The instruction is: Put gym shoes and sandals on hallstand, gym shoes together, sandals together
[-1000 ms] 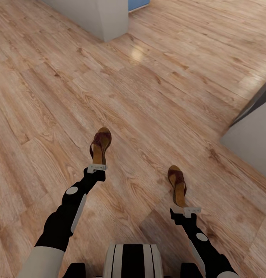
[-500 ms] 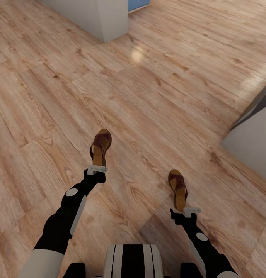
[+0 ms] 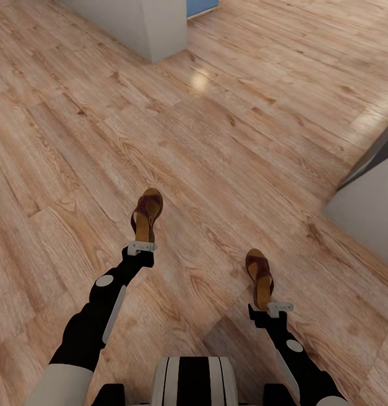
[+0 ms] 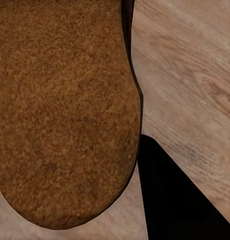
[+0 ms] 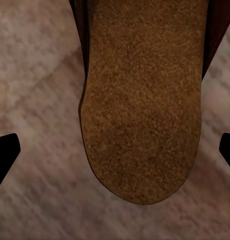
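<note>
The left claw carries one sandal by the heel above the corridor floor [image 3: 228, 124]; the right claw is open around the other's heel.

Head view: left claw [image 3: 141, 247] grasps the left sandal [image 3: 146, 215], right claw [image 3: 279, 308] is open around the heel of the right sandal [image 3: 260, 278] at 4 o'clock of it; both unchanged since half a second ago. Left wrist view: tan insole [image 4: 59, 110] close up, floor behind. Right wrist view: insole [image 5: 145, 100] between dark fingertips [image 5: 4, 155].

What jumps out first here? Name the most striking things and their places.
Two brown sandals stand out against the wood-plank floor: the left sandal sticks out from the left claw, and the right sandal from the open right claw. A light-grey block stands at the far end, another grey unit at the right edge.
</note>
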You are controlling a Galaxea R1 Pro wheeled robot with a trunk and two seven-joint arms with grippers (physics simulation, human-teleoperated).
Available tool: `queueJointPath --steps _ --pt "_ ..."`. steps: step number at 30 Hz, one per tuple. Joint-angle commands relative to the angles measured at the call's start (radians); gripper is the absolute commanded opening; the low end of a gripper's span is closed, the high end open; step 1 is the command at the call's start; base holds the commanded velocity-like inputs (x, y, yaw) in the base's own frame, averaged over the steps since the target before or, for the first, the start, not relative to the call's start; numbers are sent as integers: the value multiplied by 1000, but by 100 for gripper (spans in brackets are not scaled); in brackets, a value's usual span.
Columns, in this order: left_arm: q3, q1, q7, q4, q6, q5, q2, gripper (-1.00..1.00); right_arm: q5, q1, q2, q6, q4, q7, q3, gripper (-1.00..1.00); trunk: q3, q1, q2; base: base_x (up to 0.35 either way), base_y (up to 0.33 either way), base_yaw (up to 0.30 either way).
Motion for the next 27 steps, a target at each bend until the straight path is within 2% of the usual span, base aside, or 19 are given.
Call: queueJointPath --steps 1,5,12,23,27 --pt "1 0 -6 -2 5 -8 -1 -100 -2 0 0 -3 1 2 -1 100 0 0 0 3 0 0" --pt "1 0 -7 -8 5 -9 4 -100 -3 0 0 -3 0 2 -1 100 -1 0 0 1 0 0" --pt "2 0 -6 -10 6 -8 7 -100 -3 0 0 -2 0 2 -1 100 -34 3 -2 0 0 0" --pt "3 0 -5 -10 5 -8 5 -100 -3 0 0 -3 0 2 -1 100 -37 3 -2 1 0 0" --pt "3 0 -5 -10 4 -8 3 -100 -3 0 0 -3 0 2 -1 100 -37 3 -2 133 0 0"
